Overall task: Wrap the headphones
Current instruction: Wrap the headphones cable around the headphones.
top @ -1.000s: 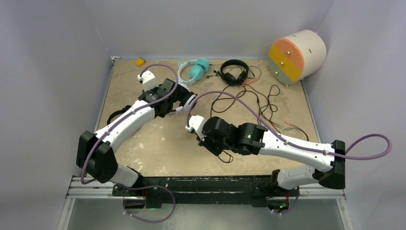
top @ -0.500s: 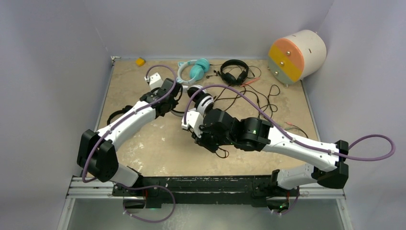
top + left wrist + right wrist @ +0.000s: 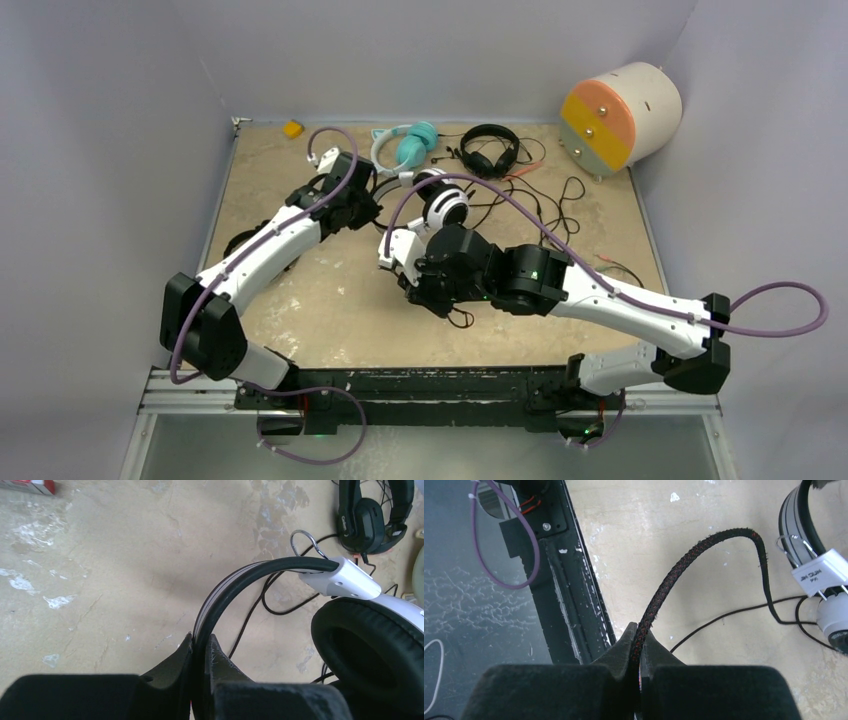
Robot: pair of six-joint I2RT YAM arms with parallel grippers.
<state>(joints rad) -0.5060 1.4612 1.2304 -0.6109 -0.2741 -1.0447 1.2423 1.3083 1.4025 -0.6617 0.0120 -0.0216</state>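
Note:
My left gripper [image 3: 200, 641] is shut on the black headband [image 3: 235, 580] of the white-and-black headphones [image 3: 443, 205] and holds them well above the table, with one ear cup [image 3: 372, 647] to its right. My right gripper [image 3: 638, 632] is shut on a braided black-and-red cable [image 3: 684, 565] near the table's front edge. From above, it [image 3: 432, 298] sits just in front of that headset. The teal cat-ear headset [image 3: 408, 146] and the all-black headset [image 3: 490, 150] lie at the back. Another black headset [image 3: 243, 243] lies partly hidden under my left arm.
Thin black cables [image 3: 560, 215] sprawl over the right half of the table. A white drum with an orange and yellow face [image 3: 620, 115] lies at the back right corner. A small yellow block [image 3: 292, 128] sits at the back left. The black front rail [image 3: 569, 595] runs beside my right gripper.
My left gripper has swung the white-and-black headset to the right and away from me. My right gripper has shifted left and slightly toward the headset, still holding the cable.

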